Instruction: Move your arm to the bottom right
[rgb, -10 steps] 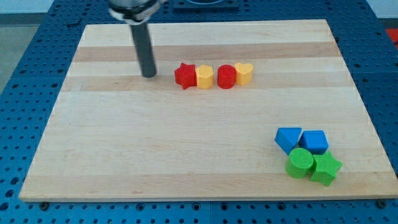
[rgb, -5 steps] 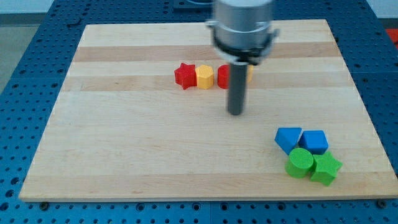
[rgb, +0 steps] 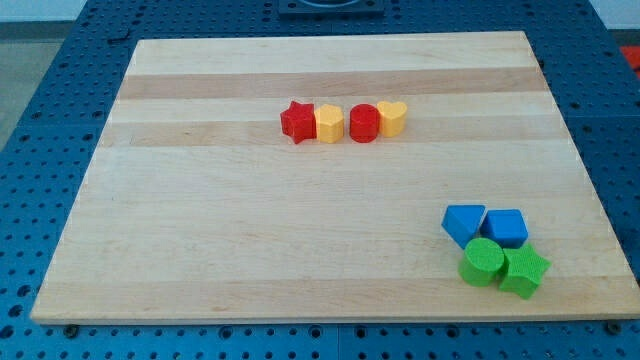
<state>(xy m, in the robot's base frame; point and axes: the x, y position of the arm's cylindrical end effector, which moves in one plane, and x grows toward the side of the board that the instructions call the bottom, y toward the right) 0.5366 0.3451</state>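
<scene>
Camera view: my tip does not show anywhere, nor does any part of the rod or arm, so which way the goal lies from it cannot be read here, and neither its pose nor whether it touches anything can be told. The goal is the board's (rgb: 110, 250) near right corner. That corner holds a tight cluster: a blue block (rgb: 463, 223) of unclear shape touching a second blue block (rgb: 505, 227) to its right, with a green cylinder (rgb: 483, 261) and a green star (rgb: 525, 270) just in front of them, all four packed together. Bare wood lies to the right of and nearer than this cluster, close to the board's edge.

Well apart, in the far middle, a row runs left to right: red star (rgb: 296, 121), yellow hexagon (rgb: 329, 124), red cylinder (rgb: 364, 123), yellow heart (rgb: 392, 117), each touching its neighbour except for a small gap between hexagon and cylinder.

My judgement: any approach into that corner must reckon with the green and blue blocks, which could be nudged.
</scene>
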